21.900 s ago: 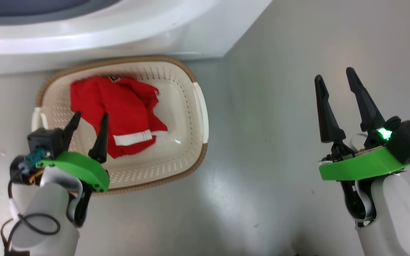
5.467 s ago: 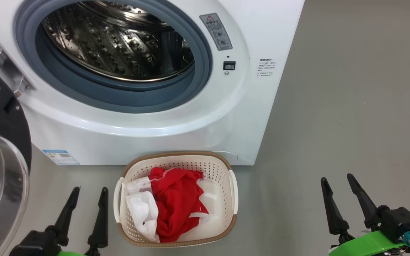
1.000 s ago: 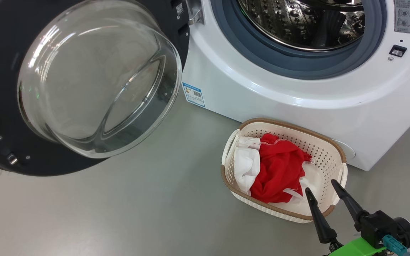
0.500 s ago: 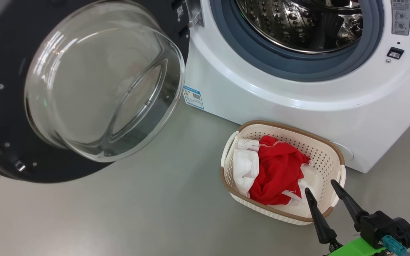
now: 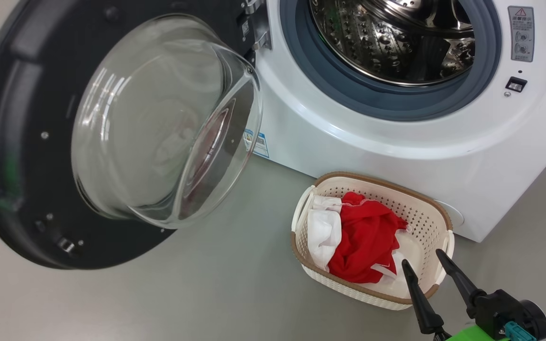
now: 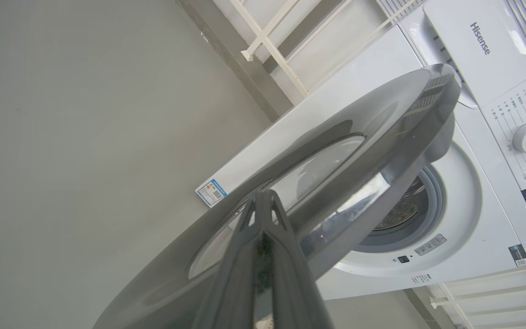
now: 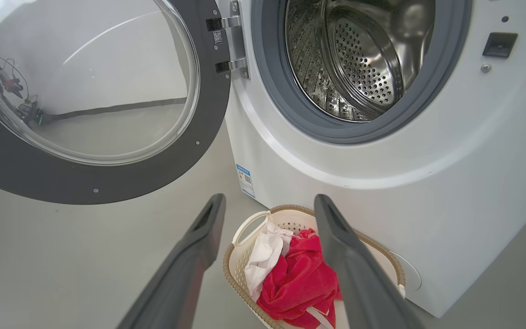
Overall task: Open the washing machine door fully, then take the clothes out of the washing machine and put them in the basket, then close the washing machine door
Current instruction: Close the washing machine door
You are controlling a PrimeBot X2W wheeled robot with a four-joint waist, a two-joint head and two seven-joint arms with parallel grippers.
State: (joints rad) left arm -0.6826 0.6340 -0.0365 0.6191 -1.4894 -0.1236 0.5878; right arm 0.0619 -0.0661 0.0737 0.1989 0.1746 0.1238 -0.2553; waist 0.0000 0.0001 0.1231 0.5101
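The washing machine door (image 5: pixel 17 142) stands part-way open at the left, its glass bowl (image 5: pixel 159 128) bulging toward me. My left gripper (image 6: pixel 263 197) is shut, its tips against the door's glossy outer face (image 6: pixel 381 119). The white washing machine (image 5: pixel 396 142) shows a bare steel drum (image 5: pixel 386 38). In front of it sits the cream basket (image 5: pixel 372 176), holding the red jersey (image 5: pixel 363 237) and the white garment (image 5: pixel 320 232). My right gripper (image 5: pixel 421 258) hangs open just near the basket's right end, holding nothing. The right wrist view looks between its own gripper (image 7: pixel 268 203) onto the basket (image 7: pixel 228 265).
Grey floor (image 5: pixel 206 293) stretches left and in front of the basket. A blue sticker (image 5: pixel 259 144) marks the machine's lower front. The door's hinge (image 5: pixel 259 28) is at the drum opening's left. White railings (image 6: pixel 272 41) stand behind the machine.
The door has swung a little toward the machine, its bowl now further right. The head camera shifted slightly, so machine and basket sit lower. The right gripper stays open by the basket.
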